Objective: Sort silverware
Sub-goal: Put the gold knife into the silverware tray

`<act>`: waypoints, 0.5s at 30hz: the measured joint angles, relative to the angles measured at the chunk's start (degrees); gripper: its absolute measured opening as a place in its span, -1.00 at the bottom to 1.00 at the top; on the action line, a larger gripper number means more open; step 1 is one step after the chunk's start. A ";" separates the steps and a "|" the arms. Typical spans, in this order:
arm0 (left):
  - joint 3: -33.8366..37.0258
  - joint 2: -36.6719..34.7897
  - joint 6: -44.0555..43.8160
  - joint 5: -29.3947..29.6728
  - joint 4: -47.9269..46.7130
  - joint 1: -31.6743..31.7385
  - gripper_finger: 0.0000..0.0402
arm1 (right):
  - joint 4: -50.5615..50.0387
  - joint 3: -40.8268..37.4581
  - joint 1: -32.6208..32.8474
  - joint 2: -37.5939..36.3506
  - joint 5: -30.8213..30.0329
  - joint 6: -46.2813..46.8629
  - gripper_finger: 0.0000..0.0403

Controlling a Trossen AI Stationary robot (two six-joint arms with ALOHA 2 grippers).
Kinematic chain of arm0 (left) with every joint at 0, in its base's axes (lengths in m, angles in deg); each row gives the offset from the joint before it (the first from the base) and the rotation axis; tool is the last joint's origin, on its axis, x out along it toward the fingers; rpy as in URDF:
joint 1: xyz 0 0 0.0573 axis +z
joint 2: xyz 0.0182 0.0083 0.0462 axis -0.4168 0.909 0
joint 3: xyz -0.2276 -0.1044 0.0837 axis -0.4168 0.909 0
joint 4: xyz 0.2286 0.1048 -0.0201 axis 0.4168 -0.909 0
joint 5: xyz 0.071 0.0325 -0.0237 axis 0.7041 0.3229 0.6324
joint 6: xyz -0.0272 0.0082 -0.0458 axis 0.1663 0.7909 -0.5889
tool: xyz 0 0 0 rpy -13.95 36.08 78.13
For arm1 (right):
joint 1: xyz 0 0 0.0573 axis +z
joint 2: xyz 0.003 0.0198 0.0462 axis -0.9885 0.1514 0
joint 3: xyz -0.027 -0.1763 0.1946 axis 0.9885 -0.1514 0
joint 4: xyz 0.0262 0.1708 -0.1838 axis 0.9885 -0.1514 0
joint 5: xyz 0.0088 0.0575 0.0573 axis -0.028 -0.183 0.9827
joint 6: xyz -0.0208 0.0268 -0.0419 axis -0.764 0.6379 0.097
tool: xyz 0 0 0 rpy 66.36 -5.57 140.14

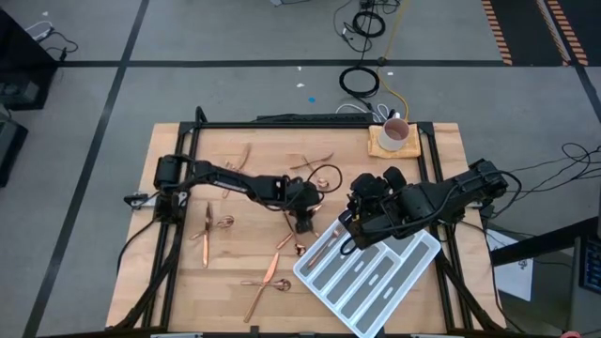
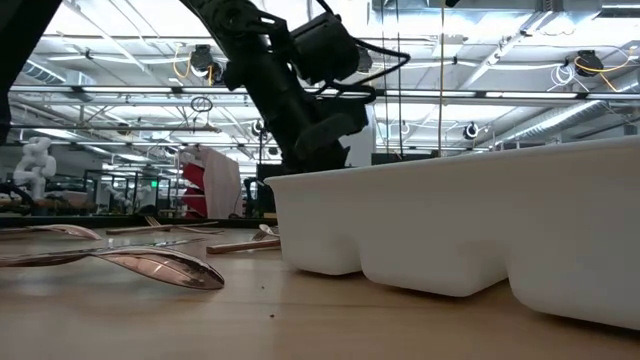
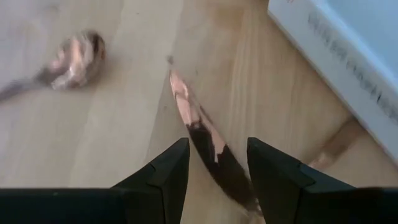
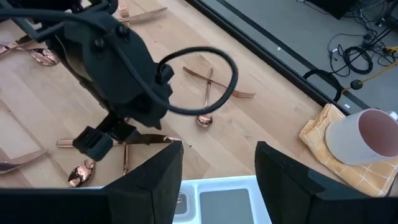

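**Mia:** Look at the left gripper (image 3: 217,171). Its two fingers (image 3: 165,174) are apart, one on each side of a copper knife (image 3: 199,134). They are not squeezing it yet.

**Ben:** Where is the knife?

**Mia:** Flat on the wooden table (image 1: 169,282), just beside the white tray (image 1: 371,277). A spoon (image 3: 74,56) lies near it. More forks and spoons are spread over the table.

**Ben:** And the right gripper (image 4: 217,180)?

**Mia:** It hangs over the tray's edge. Its fingers are wide apart and hold nothing.

**Ben:** What could go wrong?

**Mia:** I think the knife is thin and slippery. If the fingers pinch it crooked, it could spin or slide away. Also the two arms are close, so they could bump.
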State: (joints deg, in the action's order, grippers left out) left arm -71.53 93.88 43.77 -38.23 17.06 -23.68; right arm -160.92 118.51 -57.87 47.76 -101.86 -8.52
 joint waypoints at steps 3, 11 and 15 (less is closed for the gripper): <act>-0.15 0.62 -0.03 1.13 2.02 -0.44 -0.17 | 0.05 0.00 0.00 0.00 0.01 -0.02 -0.07; -0.09 1.77 -0.06 2.99 1.32 -1.47 -0.17 | 0.12 0.00 0.00 0.00 0.00 -0.11 -0.07; -0.11 2.12 -0.04 5.47 1.82 -1.86 -0.17 | 0.14 0.00 0.00 0.00 0.00 -0.13 -0.07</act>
State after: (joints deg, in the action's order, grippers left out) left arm -71.64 96.00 43.73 -32.76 18.88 -25.54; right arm -160.78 118.51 -57.87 47.76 -101.86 -8.65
